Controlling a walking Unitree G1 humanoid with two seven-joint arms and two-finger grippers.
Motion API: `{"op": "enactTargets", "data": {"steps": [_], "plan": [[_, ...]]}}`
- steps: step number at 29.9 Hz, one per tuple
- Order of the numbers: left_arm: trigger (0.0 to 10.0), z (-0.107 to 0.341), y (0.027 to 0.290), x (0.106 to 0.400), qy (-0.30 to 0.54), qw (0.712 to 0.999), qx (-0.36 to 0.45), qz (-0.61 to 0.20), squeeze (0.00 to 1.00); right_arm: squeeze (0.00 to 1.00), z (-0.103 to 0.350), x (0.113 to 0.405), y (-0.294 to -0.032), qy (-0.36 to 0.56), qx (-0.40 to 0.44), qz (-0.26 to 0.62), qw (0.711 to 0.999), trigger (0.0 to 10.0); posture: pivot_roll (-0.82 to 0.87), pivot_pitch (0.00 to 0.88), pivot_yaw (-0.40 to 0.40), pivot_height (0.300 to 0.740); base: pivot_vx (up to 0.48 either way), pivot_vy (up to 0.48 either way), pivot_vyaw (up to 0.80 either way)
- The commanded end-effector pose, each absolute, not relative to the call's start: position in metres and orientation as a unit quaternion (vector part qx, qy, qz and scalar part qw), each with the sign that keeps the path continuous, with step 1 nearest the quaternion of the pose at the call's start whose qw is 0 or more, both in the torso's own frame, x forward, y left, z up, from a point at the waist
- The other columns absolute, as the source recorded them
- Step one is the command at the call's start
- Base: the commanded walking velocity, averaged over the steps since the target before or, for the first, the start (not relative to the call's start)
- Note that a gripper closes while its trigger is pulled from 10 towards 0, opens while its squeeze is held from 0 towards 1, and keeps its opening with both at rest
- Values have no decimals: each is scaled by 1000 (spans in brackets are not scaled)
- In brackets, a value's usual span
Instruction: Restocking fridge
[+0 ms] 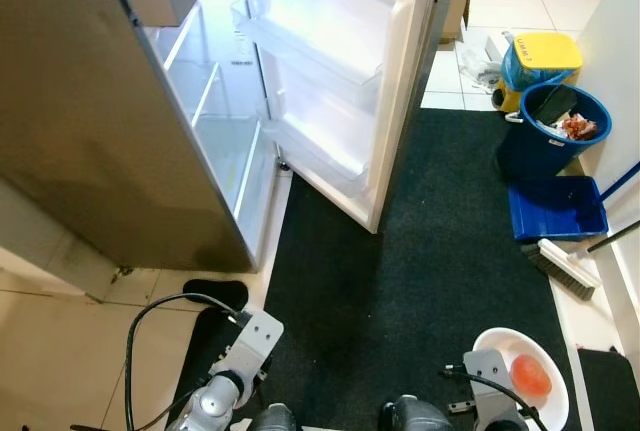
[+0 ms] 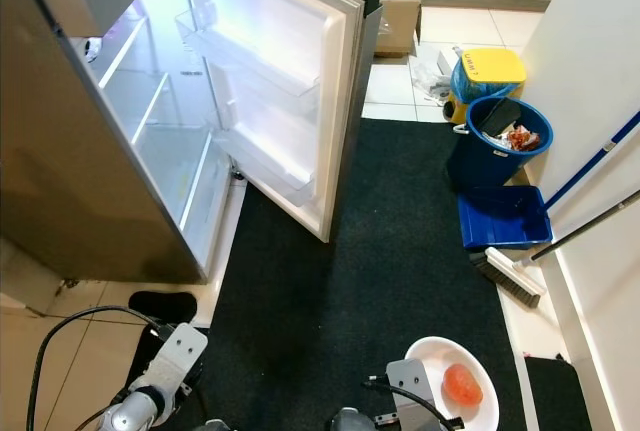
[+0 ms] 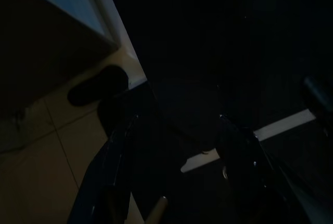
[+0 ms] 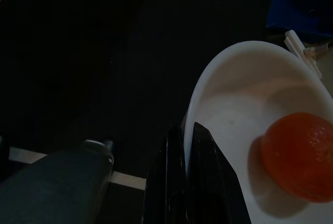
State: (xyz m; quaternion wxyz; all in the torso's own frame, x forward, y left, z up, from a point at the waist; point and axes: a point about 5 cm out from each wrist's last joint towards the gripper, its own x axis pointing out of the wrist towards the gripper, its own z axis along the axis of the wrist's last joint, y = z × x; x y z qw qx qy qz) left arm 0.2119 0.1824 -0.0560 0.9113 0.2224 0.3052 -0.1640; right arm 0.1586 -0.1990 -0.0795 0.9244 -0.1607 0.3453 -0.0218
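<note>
A tall stainless-steel fridge [image 1: 110,141] stands at the robot's left with its white-lined door [image 1: 345,71] swung wide, showing bare glass shelves [image 1: 215,116] inside and clear plastic door bins [image 1: 310,51] on the door's inner face. A large black floor mat [image 1: 420,251] spreads from the foot of the fridge toward the robot, bordered on the left by beige floor tiles [image 1: 60,341]. At the far right a round blue bin [image 1: 555,126] filled with rubbish sits just beside a yellow-lidded blue container [image 1: 545,51]; the lid carries some dark writing, too small to read. In front of the bin a blue dustpan [image 1: 555,206] lies on the mat with a long-handled brush [image 1: 565,266] next to it. Beyond the door is a brown cardboard box [image 2: 398,6]. Low at the robot's right, the right gripper [image 4: 188,146] has its two black fingers pressed together on the rim of a white round plastic bowl [image 4: 234,109], held above the mat. An orange round fruit [image 4: 301,154], possibly a tangerine, rests inside the bowl. The left gripper [image 3: 174,169] hangs low over the mat's edge near the tiles, its fingers [image 3: 117,167] standing apart with nothing between them.
</note>
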Motion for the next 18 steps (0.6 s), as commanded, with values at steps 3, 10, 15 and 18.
{"op": "enactTargets", "data": {"steps": [3,10,15,18], "plan": [[10000,-62,183,203,319,906,222,-169,0,0,-80,156,-201,345,-159,-27,925,10000,-88,181,6,723,436,0,0],[10000,-62,183,203,318,906,221,-169,0,0,-80,156,-201,346,-159,-27,924,10000,-89,181,6,723,438,0,0],[10000,-61,182,203,317,906,222,-169,0,0,-80,156,-201,346,-159,-27,924,10000,-89,182,6,723,436,0,0],[10000,-61,182,203,317,907,221,-168,0,0,-80,156,-201,346,-159,-28,924,10000,-89,182,6,723,420,0,0]]}}
